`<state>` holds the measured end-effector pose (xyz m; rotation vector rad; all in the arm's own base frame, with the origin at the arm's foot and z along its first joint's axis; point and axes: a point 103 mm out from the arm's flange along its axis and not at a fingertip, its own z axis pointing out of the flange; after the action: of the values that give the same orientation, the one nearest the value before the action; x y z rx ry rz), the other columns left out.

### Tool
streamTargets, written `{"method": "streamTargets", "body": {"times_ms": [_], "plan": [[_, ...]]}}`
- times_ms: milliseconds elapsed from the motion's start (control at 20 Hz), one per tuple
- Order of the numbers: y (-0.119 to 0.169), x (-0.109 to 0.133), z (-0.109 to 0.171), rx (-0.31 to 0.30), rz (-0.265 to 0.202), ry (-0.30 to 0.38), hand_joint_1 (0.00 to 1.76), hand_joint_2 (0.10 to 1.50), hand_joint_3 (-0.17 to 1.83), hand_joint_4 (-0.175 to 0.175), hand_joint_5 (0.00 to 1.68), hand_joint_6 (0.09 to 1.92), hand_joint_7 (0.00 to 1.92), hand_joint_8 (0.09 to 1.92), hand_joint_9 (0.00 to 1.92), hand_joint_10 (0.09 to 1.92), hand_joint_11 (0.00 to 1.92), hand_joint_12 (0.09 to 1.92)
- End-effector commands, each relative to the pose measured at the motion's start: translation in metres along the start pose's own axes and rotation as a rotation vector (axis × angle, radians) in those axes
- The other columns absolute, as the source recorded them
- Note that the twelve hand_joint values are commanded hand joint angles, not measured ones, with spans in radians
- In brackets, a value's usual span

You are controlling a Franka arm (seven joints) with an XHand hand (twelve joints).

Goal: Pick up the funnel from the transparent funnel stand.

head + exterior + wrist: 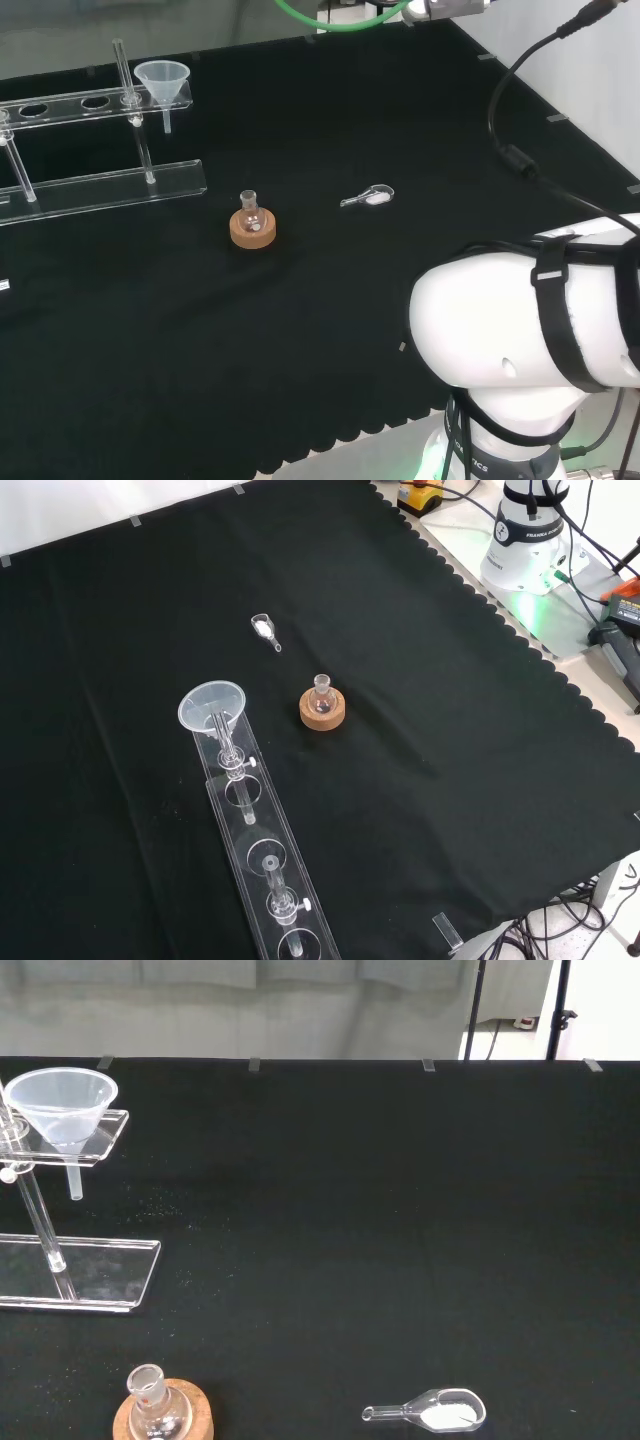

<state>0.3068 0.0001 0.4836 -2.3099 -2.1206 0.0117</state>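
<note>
A clear plastic funnel (164, 82) sits upright in the end hole of the transparent funnel stand (100, 185), its stem hanging down through the top rail. In the front view the funnel (211, 707) is at the far end of the stand (262, 860). The wrist view has the funnel (62, 1105) resting on the stand (80, 1275), well away from the camera. The arm's white link (530, 320) is at the near right of the head view.
A small round flask (251, 212) stands on a cork ring (252, 230) mid-cloth. A clear scoop with white powder (372, 197) lies to its right in the head view. Black cable (515, 150) hangs over the cloth's right side. Some of the stand's other holes (270, 860) hold glass tubes.
</note>
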Motion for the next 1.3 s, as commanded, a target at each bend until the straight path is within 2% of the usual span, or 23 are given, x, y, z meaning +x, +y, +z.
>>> {"method": "streamTargets", "body": {"times_ms": [50, 200, 450, 700, 1000, 1100, 1250, 1300], "plan": [[0.003, 0.000, 0.001, -0.012, 0.004, -0.002, 0.22, 0.81, 0.48, -0.029, 0.18, 0.18, 0.02, 0.10, 0.00, 0.63, 0.00, 1.34], [0.008, 0.001, 0.001, -0.021, 0.011, 0.015, 0.20, 0.89, 0.34, -0.028, 0.23, 0.09, 0.00, 0.13, 0.00, 0.61, 0.00, 1.37], [0.015, 0.000, 0.000, -0.062, 0.022, 0.039, 0.21, 0.90, 0.31, -0.029, 0.24, 0.09, 0.00, 0.13, 0.00, 0.60, 0.00, 1.37], [0.020, 0.008, 0.002, -0.152, 0.019, 0.082, 0.21, 0.90, 0.29, -0.030, 0.24, 0.09, 0.00, 0.13, 0.00, 0.58, 0.00, 1.37], [0.027, 0.022, 0.022, -0.267, 0.000, 0.144, 0.24, 0.91, 0.24, -0.035, 0.24, 0.09, 0.00, 0.09, 0.00, 0.51, 0.00, 1.37], [0.035, 0.024, 0.032, -0.269, -0.013, 0.170, 0.24, 0.91, 0.23, -0.039, 0.22, 0.09, 0.00, 0.09, 0.00, 0.47, 0.00, 1.37], [0.055, 0.025, 0.048, -0.214, -0.044, 0.206, 0.26, 0.90, 0.20, -0.036, 0.15, 0.09, 0.00, 0.09, 0.00, 0.34, 0.00, 1.37], [0.064, 0.027, 0.051, -0.197, -0.056, 0.198, 0.26, 0.90, 0.19, -0.034, 0.12, 0.09, 0.00, 0.09, 0.00, 0.29, 0.00, 1.36]]}}
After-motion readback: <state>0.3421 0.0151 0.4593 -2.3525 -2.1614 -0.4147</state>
